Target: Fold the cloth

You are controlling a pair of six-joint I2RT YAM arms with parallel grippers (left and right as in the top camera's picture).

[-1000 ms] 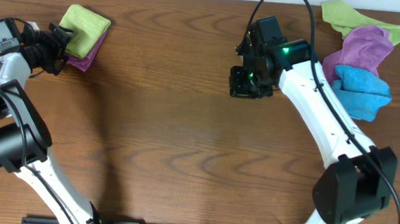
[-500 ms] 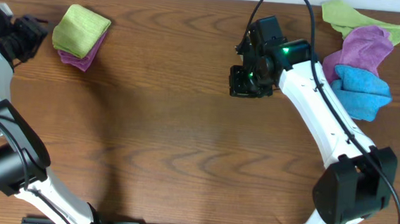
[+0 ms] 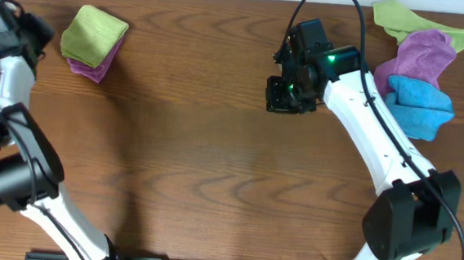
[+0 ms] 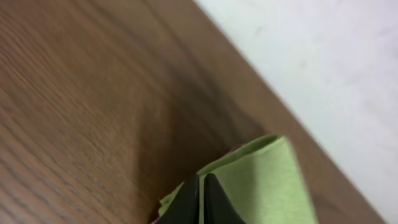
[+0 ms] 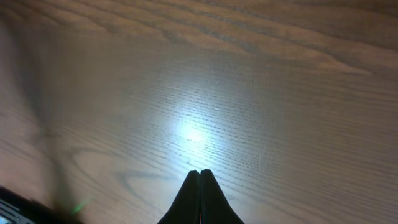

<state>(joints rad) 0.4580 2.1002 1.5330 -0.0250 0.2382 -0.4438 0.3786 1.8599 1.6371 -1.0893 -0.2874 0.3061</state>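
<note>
Fingertips of the left gripper are pressed together, clenched on nothing. In the wrist view their dark tips point at the cloth, which lies just past them. From overhead, this gripper hangs near the cloth's left side and does not touch it. The cloth is a compact lime-green folded square. It sits on top of a folded purple cloth, whose edge shows below and to the right of it. Both lie on the brown wooden tabletop, near its far edge. Well to the right of the cloth, the right gripper is also clenched and empty. Its tips point down at bare wood, where a bright patch of light falls. Overhead, that gripper is mostly hidden by its own black wrist. Farther right of the cloth is a loose heap: a crumpled green cloth, a crumpled purple one and a blue one.
</note>
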